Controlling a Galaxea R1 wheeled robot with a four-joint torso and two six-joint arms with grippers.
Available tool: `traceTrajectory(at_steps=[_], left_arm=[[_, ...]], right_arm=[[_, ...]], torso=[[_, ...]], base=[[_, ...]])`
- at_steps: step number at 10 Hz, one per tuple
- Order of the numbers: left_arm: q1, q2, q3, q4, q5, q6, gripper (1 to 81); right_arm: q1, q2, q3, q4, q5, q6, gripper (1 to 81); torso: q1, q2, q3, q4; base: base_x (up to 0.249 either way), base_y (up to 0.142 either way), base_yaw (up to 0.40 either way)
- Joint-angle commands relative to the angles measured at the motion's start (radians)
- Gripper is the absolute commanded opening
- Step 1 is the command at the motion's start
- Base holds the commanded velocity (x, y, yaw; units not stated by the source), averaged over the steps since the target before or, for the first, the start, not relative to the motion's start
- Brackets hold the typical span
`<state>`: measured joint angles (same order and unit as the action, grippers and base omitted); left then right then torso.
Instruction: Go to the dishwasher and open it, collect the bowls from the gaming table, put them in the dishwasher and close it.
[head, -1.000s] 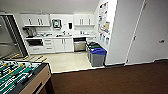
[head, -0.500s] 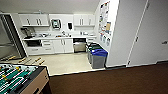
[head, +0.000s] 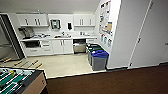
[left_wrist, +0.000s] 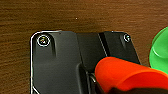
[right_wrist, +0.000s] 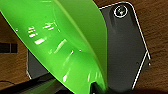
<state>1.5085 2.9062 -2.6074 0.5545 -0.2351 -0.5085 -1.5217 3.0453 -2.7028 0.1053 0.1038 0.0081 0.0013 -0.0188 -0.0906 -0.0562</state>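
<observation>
Two bowls are riding at the wrists: a bright green bowl (right_wrist: 67, 47) is sitting clenched at its rim in the right gripper (right_wrist: 96, 87), and an orange bowl (left_wrist: 125, 75) is showing beside the left wrist, though I cannot tell whether the left gripper is grasping it. Across the pale kitchen floor (head: 62, 65), the dishwasher (head: 79, 46) is standing closed under the bench (head: 60, 38), past the blue-lidded bin (head: 99, 60). The foosball table (head: 20, 81) is lying near the robot's left.

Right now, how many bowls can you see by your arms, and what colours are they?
Green bowl: 1 (the green edge in the left wrist view may be the same one)
Orange-red bowl: 1
Total: 2
</observation>
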Motion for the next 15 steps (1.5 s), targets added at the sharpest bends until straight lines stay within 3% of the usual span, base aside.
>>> traceTrajectory(at_steps=[1, 8, 15], left_arm=[[-0.038, -0.010, 0.003, 0.010, 0.030, 0.001, 1.0], [-0.037, -0.011, 0.003, 0.009, 0.030, 0.001, 1.0], [-0.037, -0.010, 0.003, 0.009, 0.030, 0.001, 1.0]], right_arm=[[0.034, 0.008, 0.009, -0.019, -0.069, -0.007, 1.0], [0.036, 0.011, 0.009, -0.027, -0.069, -0.007, 1.0], [0.037, 0.011, 0.009, -0.027, -0.069, -0.007, 1.0]], torso=[[0.000, 0.000, 0.000, 0.000], [0.000, 0.000, 0.000, 0.000], [0.000, 0.000, 0.000, 0.000]], base=[[0.183, 0.000, 0.000], [0.177, 0.000, 0.000], [0.167, 0.052, 0.000]])
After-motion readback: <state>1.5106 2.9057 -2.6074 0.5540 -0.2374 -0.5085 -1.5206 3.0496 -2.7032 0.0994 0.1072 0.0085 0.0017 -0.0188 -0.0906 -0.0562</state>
